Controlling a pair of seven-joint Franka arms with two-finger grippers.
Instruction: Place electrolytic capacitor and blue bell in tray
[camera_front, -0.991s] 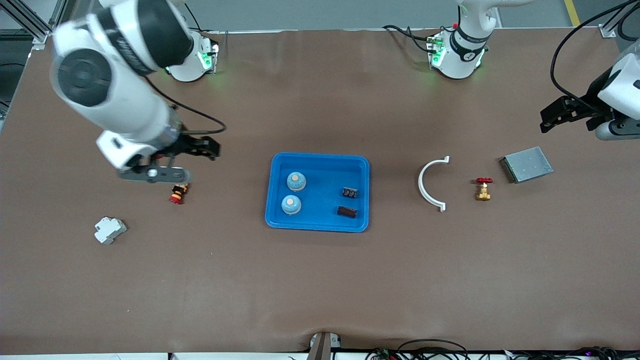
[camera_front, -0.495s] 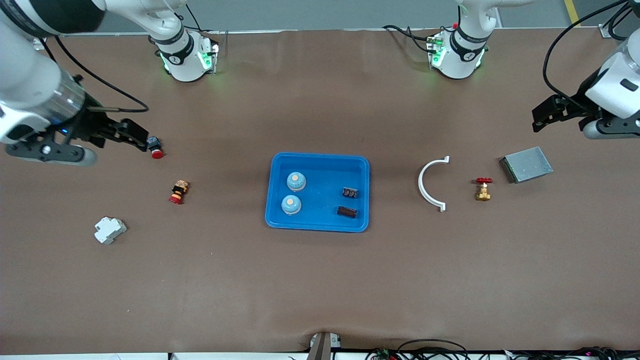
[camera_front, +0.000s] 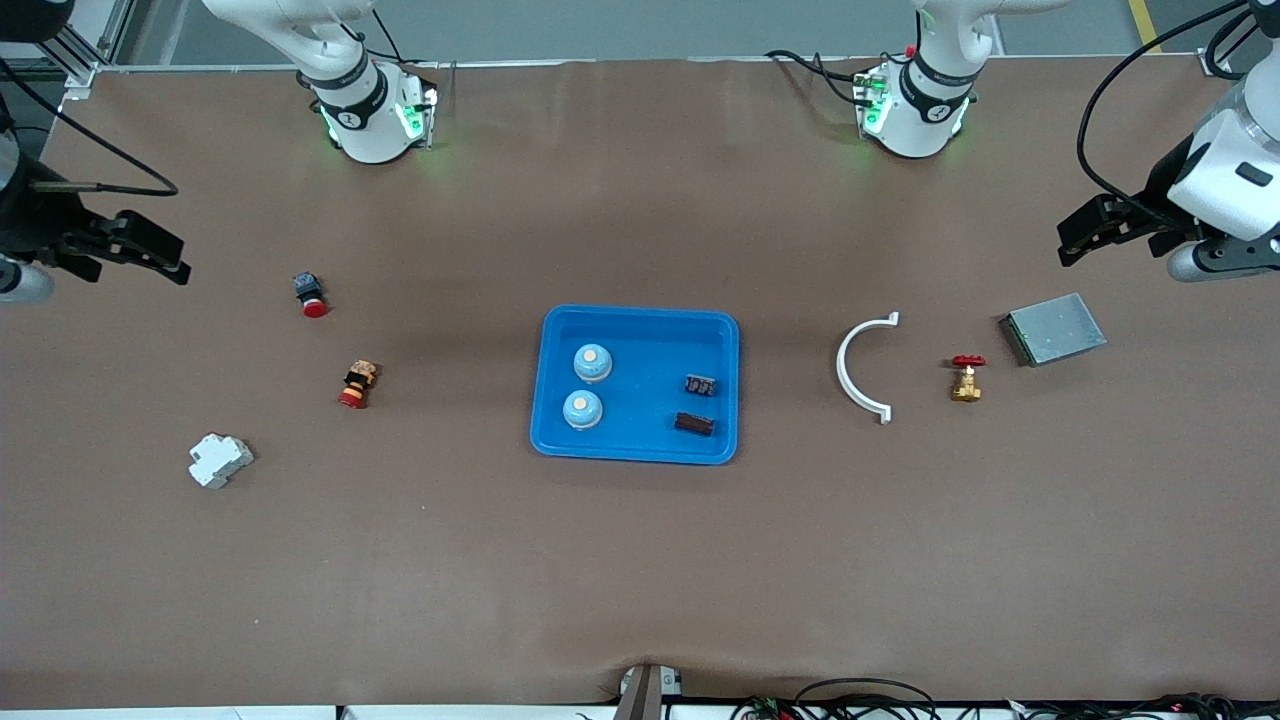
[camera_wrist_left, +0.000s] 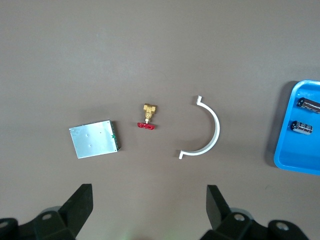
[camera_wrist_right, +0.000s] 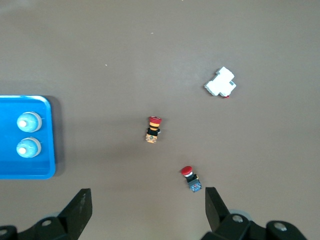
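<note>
Tray: shallow bright blue rectangular plastic tray (camera_front: 637, 384) with raised rim, at mid-desk.
Bells: two small round blue bells with pale tops (camera_front: 592, 363) (camera_front: 582, 409) sit in the tray, toward the right arm's end.
Capacitors: two small dark cylindrical electrolytic capacitors (camera_front: 700, 384) (camera_front: 694, 424) lie in the tray, toward the left arm's end.
Progress: judged complete; no task part shows outside the tray.
Left tool (camera_front: 1085, 230): fingers apart, empty, raised over bare brown desk (camera_front: 640, 580) near the grey metal box (camera_front: 1053, 328).
Right tool (camera_front: 140, 255): fingers apart, empty, raised over the desk edge at the right arm's end.
Step in hand: retreat to rest. Keep both tools high and clear of the tray so nothing is nudged.
Leave alone: white plastic half-ring clamp (camera_front: 861, 367), brass valve with red handle (camera_front: 966, 376), two red-capped push buttons (camera_front: 309, 294) (camera_front: 356, 385), white breaker block (camera_front: 219, 460).
</note>
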